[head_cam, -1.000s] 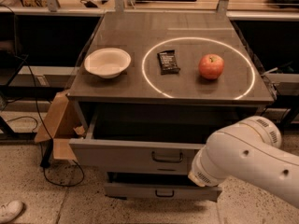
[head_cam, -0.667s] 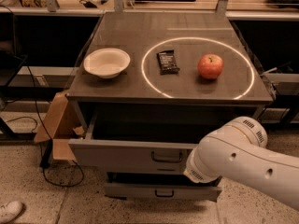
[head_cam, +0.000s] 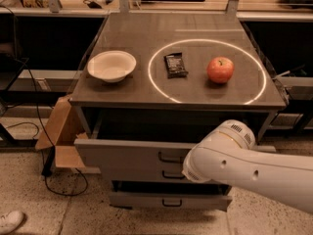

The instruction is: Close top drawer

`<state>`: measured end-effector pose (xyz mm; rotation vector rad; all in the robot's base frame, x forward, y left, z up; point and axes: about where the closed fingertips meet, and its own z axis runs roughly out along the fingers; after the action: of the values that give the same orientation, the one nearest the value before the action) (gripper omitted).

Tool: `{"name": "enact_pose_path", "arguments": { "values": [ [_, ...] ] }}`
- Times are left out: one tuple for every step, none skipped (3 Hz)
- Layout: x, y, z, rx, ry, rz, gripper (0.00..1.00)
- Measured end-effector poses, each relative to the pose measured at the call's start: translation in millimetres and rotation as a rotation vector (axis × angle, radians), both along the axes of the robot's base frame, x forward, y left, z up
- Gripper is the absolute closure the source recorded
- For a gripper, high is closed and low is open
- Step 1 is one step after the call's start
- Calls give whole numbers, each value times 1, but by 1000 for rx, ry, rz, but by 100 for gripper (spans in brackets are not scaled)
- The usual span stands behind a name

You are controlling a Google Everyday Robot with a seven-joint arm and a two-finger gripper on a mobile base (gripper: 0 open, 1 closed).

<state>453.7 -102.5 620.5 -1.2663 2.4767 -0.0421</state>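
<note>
The top drawer is a wide grey drawer under the table top, pulled out toward me, with its dark interior showing behind the front panel. Its small dark handle sits at the centre of the panel. My white arm reaches in from the lower right and covers the right part of the drawer front, its rounded end just right of the handle. My gripper is not visible; it is hidden by the arm or out of view.
Two more grey drawers lie below, the middle and the lowest, which sticks out. On the table top are a white bowl, a dark snack bar and a red apple. A cardboard box and cables stand at the left.
My arm has moved left across the drawer fronts, its end now near the top drawer's handle. The drawer itself has been pushed partly closed.
</note>
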Motion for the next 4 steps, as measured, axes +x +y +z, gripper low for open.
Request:
{"name": "enact_pose_path", "arguments": {
  "values": [
    [13,3,-1,8,-7,2,100],
    [13,1,-1,8,-7,2,100],
    [42,7,-6,-7,3,12,100],
    [42,7,-6,-7,3,12,100]
  ]
}}
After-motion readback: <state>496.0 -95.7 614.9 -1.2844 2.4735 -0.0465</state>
